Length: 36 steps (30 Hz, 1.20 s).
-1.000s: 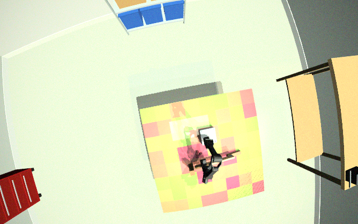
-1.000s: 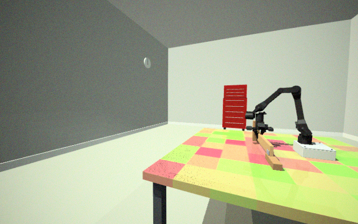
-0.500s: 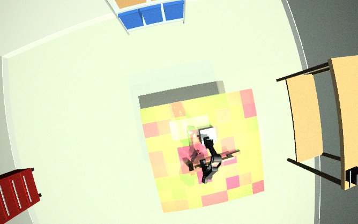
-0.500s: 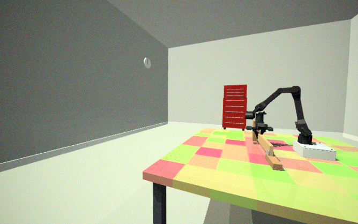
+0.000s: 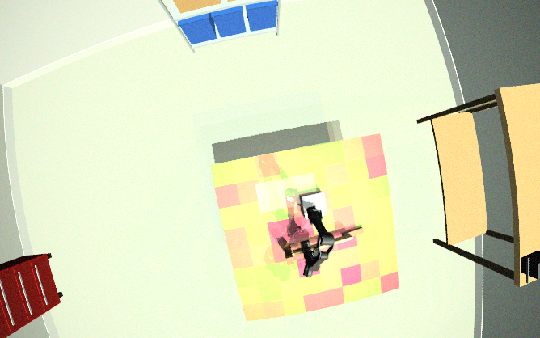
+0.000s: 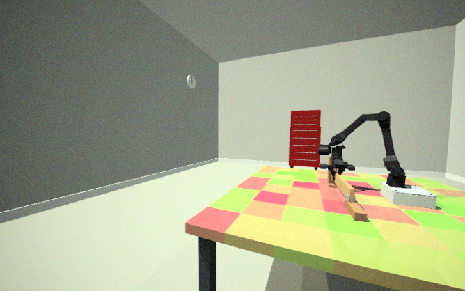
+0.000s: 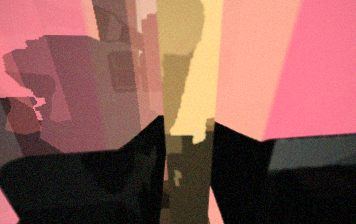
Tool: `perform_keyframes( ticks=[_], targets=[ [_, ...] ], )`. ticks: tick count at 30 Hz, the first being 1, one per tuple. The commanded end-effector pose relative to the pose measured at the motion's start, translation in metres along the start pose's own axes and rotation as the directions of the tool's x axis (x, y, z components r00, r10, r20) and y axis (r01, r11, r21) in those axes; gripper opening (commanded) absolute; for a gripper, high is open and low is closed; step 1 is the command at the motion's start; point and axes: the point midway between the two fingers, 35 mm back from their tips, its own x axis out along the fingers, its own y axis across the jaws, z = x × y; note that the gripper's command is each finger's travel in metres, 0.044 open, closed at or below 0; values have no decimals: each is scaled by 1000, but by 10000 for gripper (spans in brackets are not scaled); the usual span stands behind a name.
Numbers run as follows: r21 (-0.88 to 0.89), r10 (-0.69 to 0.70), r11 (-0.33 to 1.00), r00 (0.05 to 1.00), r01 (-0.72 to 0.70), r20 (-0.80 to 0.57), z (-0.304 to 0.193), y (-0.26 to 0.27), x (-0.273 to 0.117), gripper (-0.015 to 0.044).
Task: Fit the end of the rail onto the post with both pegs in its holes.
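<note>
The long wooden rail (image 6: pixel 344 186) (image 7: pixel 202 90) runs from the low footboard block (image 6: pixel 356 212) (image 5: pixel 357 230) towards the short wooden post (image 6: pixel 330 175) (image 5: pixel 288 252). Its footboard end is at the small bracket (image 6: pixel 348 198) on the block. My gripper (image 6: pixel 335 177) (image 7: pixel 178 120) is shut on the rail near its post end, with a black finger on each side in the wrist view. The pegs, the holes and any gap between rail and post cannot be made out. Whether the rail is exactly level is hard to tell.
The arm's white base (image 5: pixel 314 203) (image 6: pixel 407 195) stands on the patchwork-coloured table (image 5: pixel 323 299) (image 6: pixel 264 226), to one side of the rail. The arm arches over from the base to the rail. A red drawer cabinet (image 6: pixel 305 139) stands on the floor beyond the table.
</note>
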Motion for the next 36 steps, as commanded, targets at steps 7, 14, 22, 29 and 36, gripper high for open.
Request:
perform_keyframes(
  ticks=[7,14,22,29,36],
  targets=[
    [-3,-12,1000,1000,12,-5,-5,-4,-3,0],
    [-3,-12,1000,1000,12,-6,-7,-4,-3,0],
    [-3,-12,1000,1000,12,-6,-9,-4,-3,0],
    [-1,1,1000,1000,-1,3,-5,0,0,26],
    [-1,1,1000,1000,-1,3,-5,0,0,210]
  ],
)
